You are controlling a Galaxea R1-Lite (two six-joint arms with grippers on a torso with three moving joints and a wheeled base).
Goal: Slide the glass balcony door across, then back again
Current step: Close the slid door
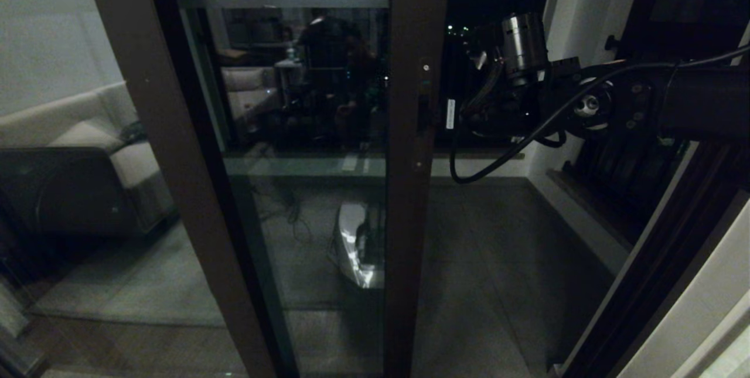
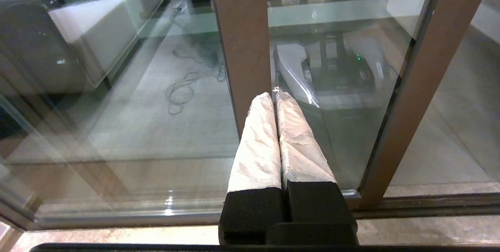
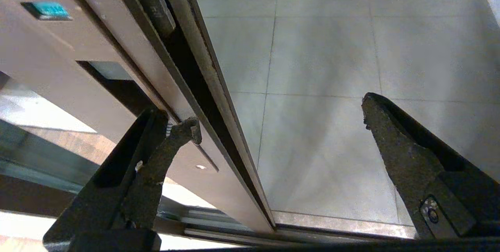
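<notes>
The glass balcony door (image 1: 304, 132) stands partly slid aside; beyond its brown stile (image 1: 410, 220) the balcony floor shows. A slim black recessed handle (image 1: 423, 115) sits on that stile. My right arm (image 1: 586, 102) reaches in from the right to the stile at handle height. The right gripper (image 3: 279, 115) is open and straddles the door's edge: one fingertip (image 3: 187, 129) rests on the stile's face at the handle recess (image 3: 117, 84), the other hangs over the balcony tiles. My left gripper (image 2: 275, 95) is shut on nothing, low down, pointing at the glass.
The fixed panel's brown post (image 1: 176, 190) and a pale sofa (image 1: 88, 143) lie to the left. A dark barred window (image 1: 633, 173) and white wall close the right side. The floor track (image 3: 332, 226) runs under the door; grey balcony tiles (image 1: 492, 249) lie beyond.
</notes>
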